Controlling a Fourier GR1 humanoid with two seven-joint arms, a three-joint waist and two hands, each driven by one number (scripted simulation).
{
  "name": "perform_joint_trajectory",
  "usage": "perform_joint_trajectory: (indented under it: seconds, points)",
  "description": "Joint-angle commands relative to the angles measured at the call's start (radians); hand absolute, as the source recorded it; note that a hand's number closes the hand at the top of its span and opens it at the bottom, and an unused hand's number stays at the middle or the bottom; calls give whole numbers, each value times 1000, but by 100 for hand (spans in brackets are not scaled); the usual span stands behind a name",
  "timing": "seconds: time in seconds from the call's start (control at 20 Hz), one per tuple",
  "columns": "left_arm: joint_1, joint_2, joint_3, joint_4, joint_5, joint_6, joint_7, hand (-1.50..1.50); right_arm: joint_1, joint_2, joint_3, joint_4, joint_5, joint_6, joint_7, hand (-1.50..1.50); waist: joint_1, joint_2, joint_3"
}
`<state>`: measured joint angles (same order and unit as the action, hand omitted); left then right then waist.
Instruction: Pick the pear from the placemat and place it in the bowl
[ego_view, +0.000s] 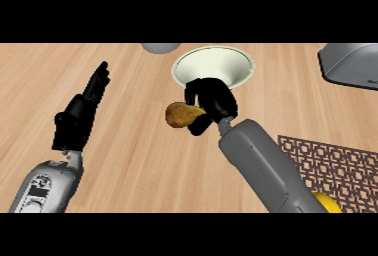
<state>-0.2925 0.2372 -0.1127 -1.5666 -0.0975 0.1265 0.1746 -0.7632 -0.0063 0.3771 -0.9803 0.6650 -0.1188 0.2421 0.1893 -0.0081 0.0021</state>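
Observation:
A brownish-yellow pear (181, 114) is held above the wooden counter, with my right hand (211, 100) curled round it from the right. The hand sits just at the near edge of the pale cream bowl (235, 59), which stands at the back centre; the pear is left of and below the bowl's rim, outside it. The brown patterned placemat (339, 165) lies at the lower right, partly hidden by my right forearm. My left hand (81, 112) rests open at the left, fingers straight and pointing away.
A yellow object (328, 202) lies on the placemat's near edge beside my right forearm. A grey appliance (351, 65) occupies the back right corner. A small grey round thing (161, 47) sits at the back, left of the bowl.

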Motion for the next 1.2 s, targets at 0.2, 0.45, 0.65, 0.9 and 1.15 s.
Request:
perform_joint_trajectory:
  seconds: [0.2,0.45,0.65,0.9,1.15]
  points:
    - [1,-26,-19,31,-16,15,-6,0,-120,6,170,-109,-17,-318,440,150,-23,-6,-7]
    - [-40,-5,16,69,-28,27,-18,0,-213,6,311,-120,-3,-502,713,150,-48,10,-7]
    - [8,10,38,52,-21,28,-51,0,-325,6,361,-78,17,-613,879,150,-68,13,-6]
    - [-25,-1,49,61,-32,48,-5,0,-371,6,433,-7,50,-740,955,150,-105,14,-4]
    - [-51,11,76,52,-21,43,14,0,-427,6,364,177,51,-791,870,150,-127,19,-3]
